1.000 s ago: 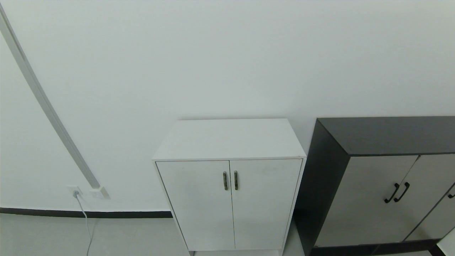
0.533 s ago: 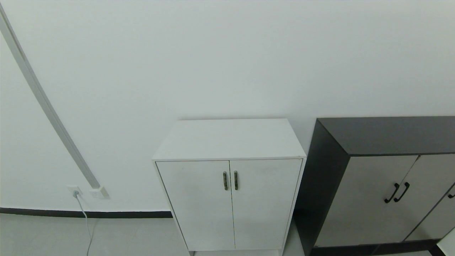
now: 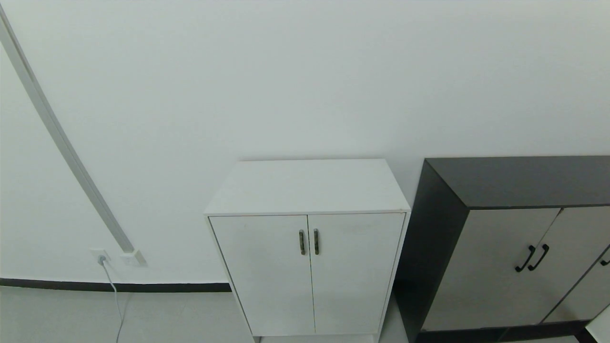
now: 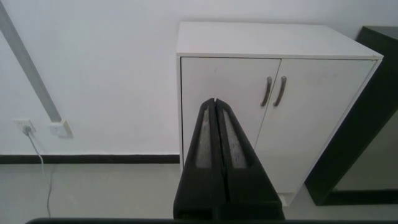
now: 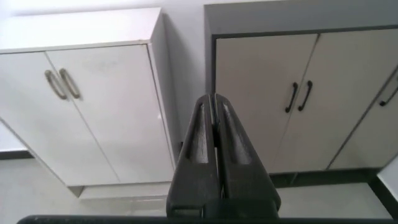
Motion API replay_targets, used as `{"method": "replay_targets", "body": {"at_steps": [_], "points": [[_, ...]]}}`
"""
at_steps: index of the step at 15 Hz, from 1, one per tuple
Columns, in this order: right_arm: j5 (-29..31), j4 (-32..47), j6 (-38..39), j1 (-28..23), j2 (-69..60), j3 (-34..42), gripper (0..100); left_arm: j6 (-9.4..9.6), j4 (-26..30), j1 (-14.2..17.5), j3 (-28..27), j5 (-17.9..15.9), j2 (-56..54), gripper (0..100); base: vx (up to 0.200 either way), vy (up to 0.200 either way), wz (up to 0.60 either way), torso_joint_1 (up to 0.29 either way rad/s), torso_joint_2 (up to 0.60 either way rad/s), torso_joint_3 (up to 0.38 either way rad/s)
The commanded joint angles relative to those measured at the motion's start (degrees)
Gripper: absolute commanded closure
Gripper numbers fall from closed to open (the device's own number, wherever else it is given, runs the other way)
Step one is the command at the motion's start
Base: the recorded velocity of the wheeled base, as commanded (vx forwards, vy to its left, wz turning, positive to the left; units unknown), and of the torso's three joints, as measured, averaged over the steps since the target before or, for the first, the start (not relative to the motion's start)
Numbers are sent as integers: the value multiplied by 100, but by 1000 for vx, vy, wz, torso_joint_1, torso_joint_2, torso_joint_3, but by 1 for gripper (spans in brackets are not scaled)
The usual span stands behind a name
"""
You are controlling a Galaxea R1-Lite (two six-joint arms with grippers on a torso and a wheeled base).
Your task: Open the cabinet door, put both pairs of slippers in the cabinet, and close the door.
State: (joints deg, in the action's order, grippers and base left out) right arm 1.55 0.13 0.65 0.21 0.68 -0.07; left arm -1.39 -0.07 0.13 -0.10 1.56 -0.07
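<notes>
- Head view: white cabinet (image 3: 307, 190), both doors (image 3: 267, 271) shut, stands just beside a dark cabinet (image 3: 514, 181).
- Wrist views add left claw (image 4: 214, 102) and right claw (image 5: 214, 98), each pressed together.

cabinet (image 3: 295, 267) — against wall (image 3: 305, 85) | second cabinet (image 3: 503, 247) — just right, perhaps touching | socket (image 3: 100, 256) on wall, left

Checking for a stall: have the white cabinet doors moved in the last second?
No: doors sit shut, same spot beside the black cabinet.
</notes>
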Motion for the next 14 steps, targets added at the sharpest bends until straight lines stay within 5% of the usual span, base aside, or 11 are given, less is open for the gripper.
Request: {"method": "replay_targets", "body": {"at_steps": [1,14], "points": [[109,-13,50,-12,-68,7,100,-2,-1,4,1,2,7,100,0,0,0,0,0,0],[381,-57,410,-12,-68,7,100,16,-1,4,10,2,7,100,0,0,0,0,0,0]]}}
